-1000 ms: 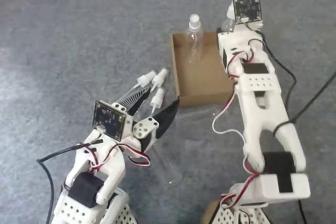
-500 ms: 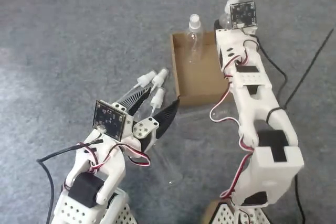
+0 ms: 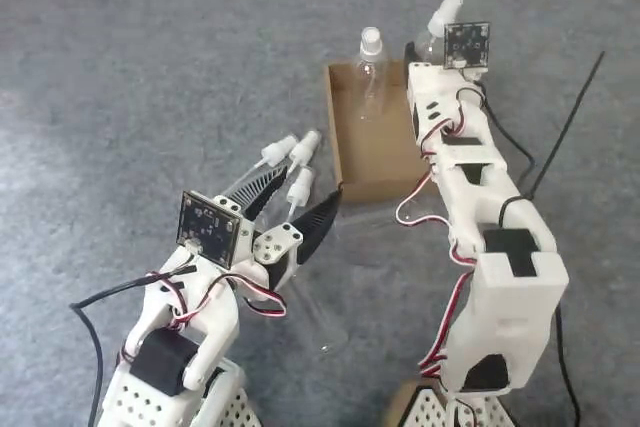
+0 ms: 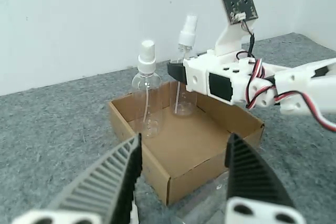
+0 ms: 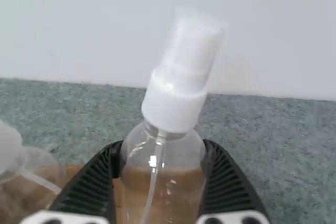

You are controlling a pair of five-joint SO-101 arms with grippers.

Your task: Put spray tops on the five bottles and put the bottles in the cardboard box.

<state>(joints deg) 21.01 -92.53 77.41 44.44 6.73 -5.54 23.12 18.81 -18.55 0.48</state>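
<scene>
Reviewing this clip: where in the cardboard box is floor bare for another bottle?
The cardboard box floor is bare from its front wall up to the standing bottle. The far side is crowded: that bottle, and beside it the held bottle in the right gripper. Outside, spray tops and the left gripper crowd the box's near corner.

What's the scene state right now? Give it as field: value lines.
box: cardboard, open on top
bottle 1: upright in the box, spray top on
bottle 2: upright at the box's far corner, spray top on
right gripper: shut on bottle 2's body
left gripper: open, short of the box, facing it
loose tops: three, lying close by the left gripper
</scene>
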